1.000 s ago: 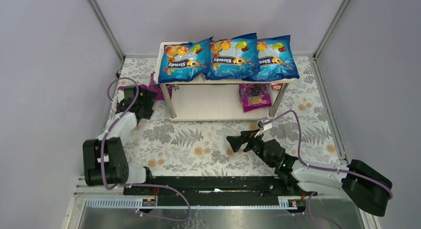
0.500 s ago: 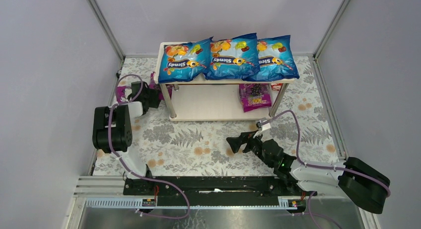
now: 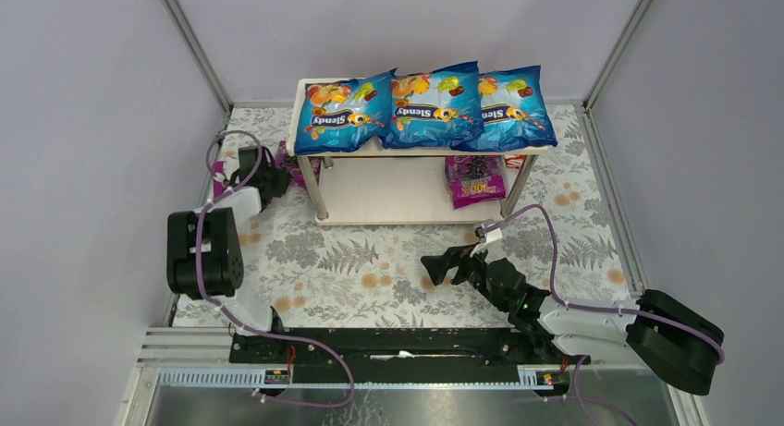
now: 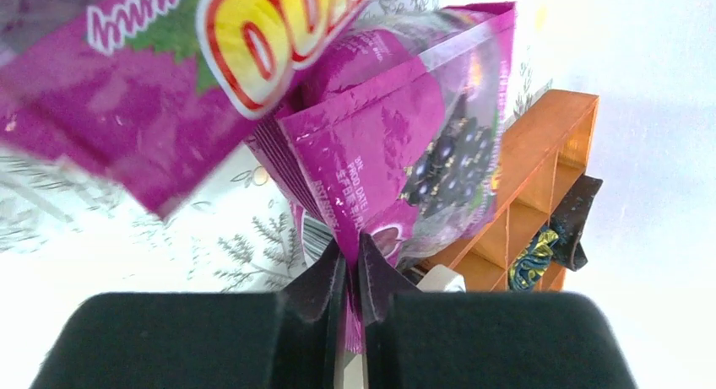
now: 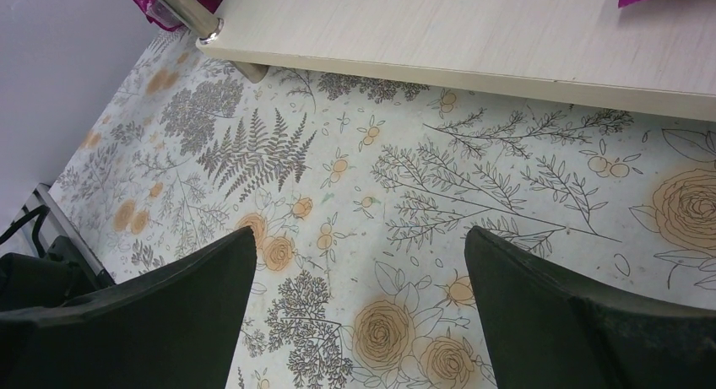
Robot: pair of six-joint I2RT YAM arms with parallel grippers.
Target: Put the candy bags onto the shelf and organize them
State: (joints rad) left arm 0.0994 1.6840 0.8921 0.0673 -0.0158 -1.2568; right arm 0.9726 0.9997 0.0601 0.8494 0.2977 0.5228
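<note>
My top camera looks down from above and behind my bases, taking in the whole desk (image 3: 351, 260) and shelf (image 3: 398, 190). My left wrist camera peers past my left tool (image 4: 349, 241), very close to a magenta bag (image 4: 397, 153). My right wrist camera looks low across the desk, sharing the shelf's lower board with the top view.

The left arm (image 3: 203, 255) and right arm (image 3: 592, 322) pair bulky black joint housings with white links. A purple cable (image 3: 552, 250) loops along each. Their fingers (image 5: 152, 313) look matte black, perhaps rubbery.
</note>
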